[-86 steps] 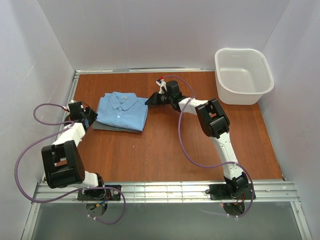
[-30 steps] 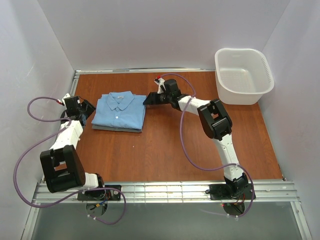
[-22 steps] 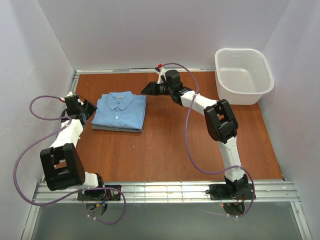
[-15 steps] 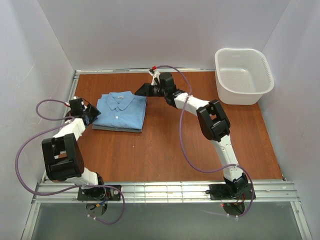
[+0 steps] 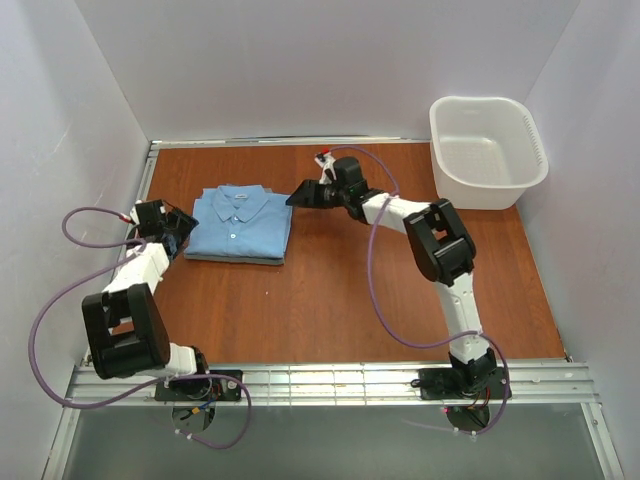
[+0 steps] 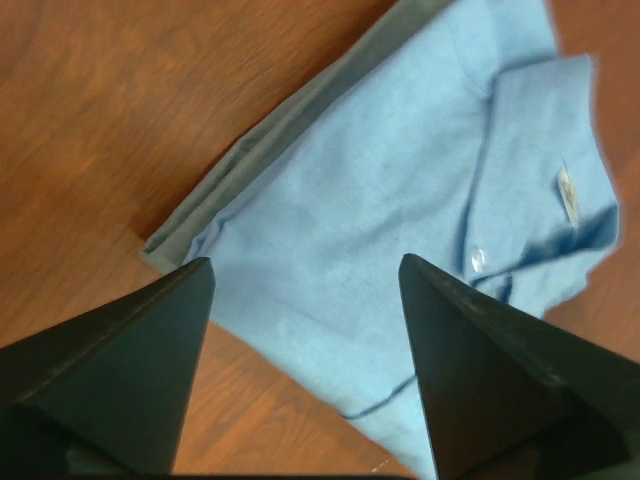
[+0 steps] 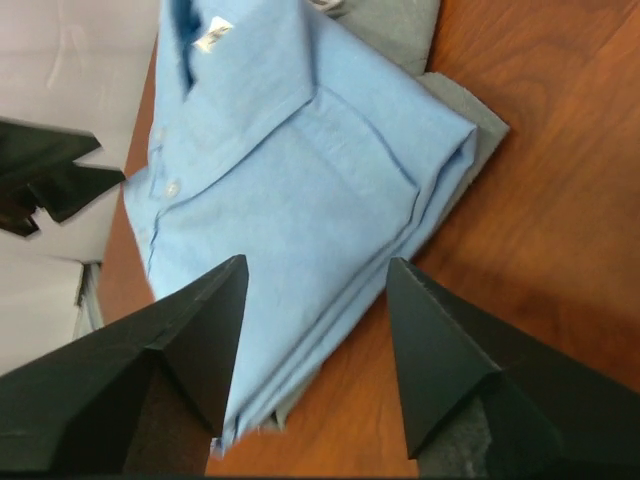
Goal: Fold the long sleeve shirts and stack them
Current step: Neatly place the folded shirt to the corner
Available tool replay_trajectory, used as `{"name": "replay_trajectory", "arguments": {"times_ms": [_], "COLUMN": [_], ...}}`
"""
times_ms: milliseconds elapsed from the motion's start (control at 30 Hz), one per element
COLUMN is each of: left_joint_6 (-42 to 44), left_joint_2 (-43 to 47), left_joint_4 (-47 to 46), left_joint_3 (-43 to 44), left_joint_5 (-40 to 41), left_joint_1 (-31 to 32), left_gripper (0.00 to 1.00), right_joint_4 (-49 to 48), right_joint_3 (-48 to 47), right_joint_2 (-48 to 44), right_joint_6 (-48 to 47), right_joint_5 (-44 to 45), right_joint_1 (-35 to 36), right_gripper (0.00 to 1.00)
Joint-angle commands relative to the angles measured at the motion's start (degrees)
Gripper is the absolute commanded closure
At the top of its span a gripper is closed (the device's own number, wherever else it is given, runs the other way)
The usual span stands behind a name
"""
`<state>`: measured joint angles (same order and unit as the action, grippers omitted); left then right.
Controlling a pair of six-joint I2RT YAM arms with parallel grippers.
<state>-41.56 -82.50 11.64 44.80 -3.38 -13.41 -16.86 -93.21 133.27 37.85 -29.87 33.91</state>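
Two long sleeve shirts lie folded in one stack at the table's back left. The light blue shirt (image 5: 238,220) (image 6: 400,260) (image 7: 290,210) is on top, collar toward the back wall. Beneath it the grey-green shirt (image 5: 215,254) (image 6: 250,165) (image 7: 400,35) shows only as a thin edge. At the stack's left edge my left gripper (image 5: 178,234) (image 6: 305,275) is open, nothing between its fingers. Off the stack's back right corner my right gripper (image 5: 297,198) (image 7: 315,270) is open too, holding nothing.
A white plastic basket (image 5: 487,150) stands at the back right corner of the wooden table (image 5: 330,300). White walls close in the left, back and right sides. The arm bases sit on the metal rail (image 5: 330,382) at the near edge.
Both grippers narrowed their jaws at the stack's sides and have widened again. The right gripper went toward the collar and has drawn back to the right; the stack has shifted slightly.
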Motion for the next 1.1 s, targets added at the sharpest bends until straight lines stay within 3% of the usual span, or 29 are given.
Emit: {"name": "replay_trajectory", "arguments": {"times_ms": [0, 33, 100, 233, 300, 500, 767, 933, 1067], "left_joint_6": [-2.12, -3.25, -5.19, -11.77, -16.08, -28.9, -35.51, -36.92, -38.68], "left_joint_2": [7.94, 8.92, 12.34, 16.84, 17.89, 19.04, 14.84, 12.54, 9.47], "left_joint_4": [5.32, 7.15, 7.96, 5.6, 3.14, -2.31, -12.85, -20.15, -24.46], "left_joint_3": [2.84, 2.49, 0.83, -7.68, -10.15, -16.66, -21.94, -23.79, -24.41], "left_joint_5": [2.33, 1.37, -0.39, -4.7, -4.8, -0.06, 6.18, 10.49, 12.16], "left_joint_1": [-0.3, -0.3, -0.04, 3.38, 7.58, 15.68, 20.08, 21.06, 22.19], "left_gripper": [0.2, 0.09, 0.04, 0.02, 0.02, 0.02, 0.04, 0.17, 0.21], "right_joint_4": [0.68, 2.95, 5.42, 14.03, 21.76, 31.18, 33.82, 35.05, 35.41], "right_joint_3": [4.07, 5.48, 10.14, 16.91, 19.8, 30.35, 45.21, 47.07, 46.63], "right_joint_2": [-13.44, -15.48, -19.52, -31.21, -37.08, -53.6, -70.24, -72.89, -72.89], "right_joint_6": [-3.12, -3.56, -5.49, -9.89, -13.82, -18.77, -19.39, -20.18, -20.88], "right_joint_5": [0.16, 0.16, -0.45, -1.34, -0.11, 1.83, 1.74, 1.57, 1.13], "right_joint_1": [-2.18, -2.88, -3.59, -4.99, -5.0, -5.08, -5.26, -5.52, -5.52], "right_gripper": [0.38, 0.35, 0.21, 0.05, 0.01, 0.01, 0.01, 0.01, 0.02]}}
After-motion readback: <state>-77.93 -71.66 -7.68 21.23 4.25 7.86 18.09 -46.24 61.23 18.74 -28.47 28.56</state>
